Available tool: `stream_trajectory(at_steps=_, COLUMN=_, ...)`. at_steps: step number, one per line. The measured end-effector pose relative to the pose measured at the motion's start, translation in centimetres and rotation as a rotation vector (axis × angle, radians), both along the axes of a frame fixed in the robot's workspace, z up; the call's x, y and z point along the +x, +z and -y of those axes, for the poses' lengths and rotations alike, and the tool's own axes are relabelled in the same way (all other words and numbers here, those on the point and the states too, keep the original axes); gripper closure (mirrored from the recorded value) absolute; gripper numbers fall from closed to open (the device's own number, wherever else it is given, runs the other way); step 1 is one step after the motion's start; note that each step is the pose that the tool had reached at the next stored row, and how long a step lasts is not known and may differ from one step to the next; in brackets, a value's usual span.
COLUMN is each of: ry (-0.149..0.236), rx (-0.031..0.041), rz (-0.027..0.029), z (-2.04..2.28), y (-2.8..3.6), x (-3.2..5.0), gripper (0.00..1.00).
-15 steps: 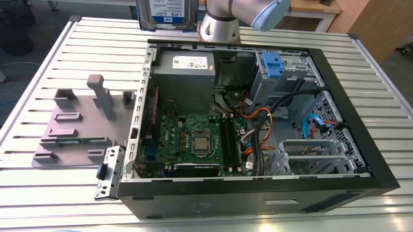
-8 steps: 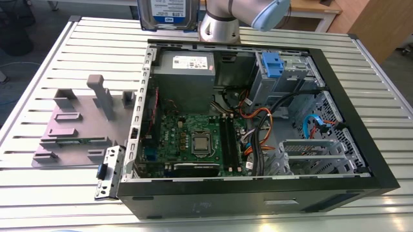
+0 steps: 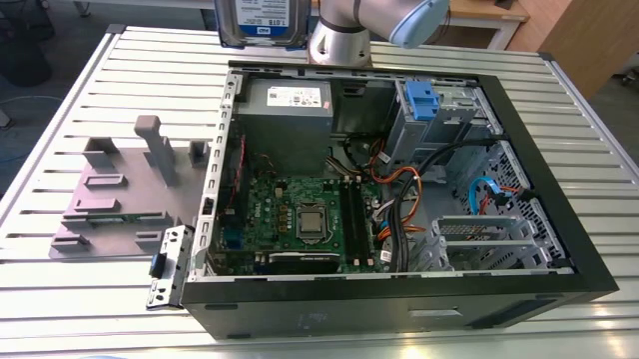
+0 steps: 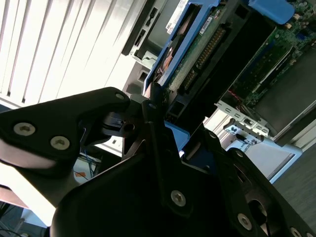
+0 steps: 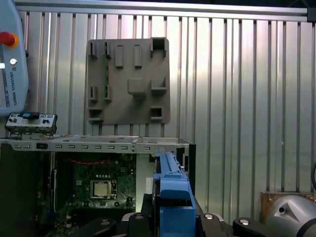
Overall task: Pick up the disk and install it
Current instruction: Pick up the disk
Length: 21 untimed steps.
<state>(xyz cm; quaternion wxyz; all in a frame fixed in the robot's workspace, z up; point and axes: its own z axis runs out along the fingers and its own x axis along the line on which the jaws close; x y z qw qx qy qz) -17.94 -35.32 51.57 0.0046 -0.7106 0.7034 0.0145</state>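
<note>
Gripping the disk (image 4: 197,47) by its two broad faces, the tool (image 4: 157,116) had its jaws shut on either side of the drive, whose green circuit-board face showed in the second wrist view. In the exterior view the disk (image 3: 262,21) hung high beside the arm (image 3: 345,34), label outward, over the far part of the slatted surface (image 3: 60,97) and just beyond the rim of the open computer case (image 3: 399,295). Inside the case sat the grey power-supply box (image 3: 287,112), the motherboard (image 3: 299,217), a tangle of cables (image 3: 399,187), and the drive cage with its blue latch (image 3: 420,101) at the far corner toward the exterior view's right. A grey fixture tray (image 3: 110,202) lay on the surface, beside the case toward the exterior view's left. Judged from this, the carry looked under way with installation not yet done; doing it well would mean holding the drive square in the jaws, lining its rails up with the cage, and clearing the cables and case rim.
</note>
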Motion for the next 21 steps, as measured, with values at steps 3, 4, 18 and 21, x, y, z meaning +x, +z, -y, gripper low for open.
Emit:
stream_trajectory(at_steps=3, ry=0.0, rx=0.0, rz=0.0, z=0.0, y=0.0, x=0.08, gripper=0.64)
stream_trajectory(at_steps=4, ry=0.0, rx=0.0, rz=0.0, z=0.0, y=0.0, x=0.11, gripper=0.64)
stream_trajectory(at_steps=18, ry=0.0, rx=0.0001, rz=0.0, z=0.0, y=0.0, x=0.5, gripper=0.64)
stream_trajectory(at_steps=21, ry=0.0, rx=0.0, rz=0.0, z=0.0, y=0.0, x=0.58, gripper=0.64)
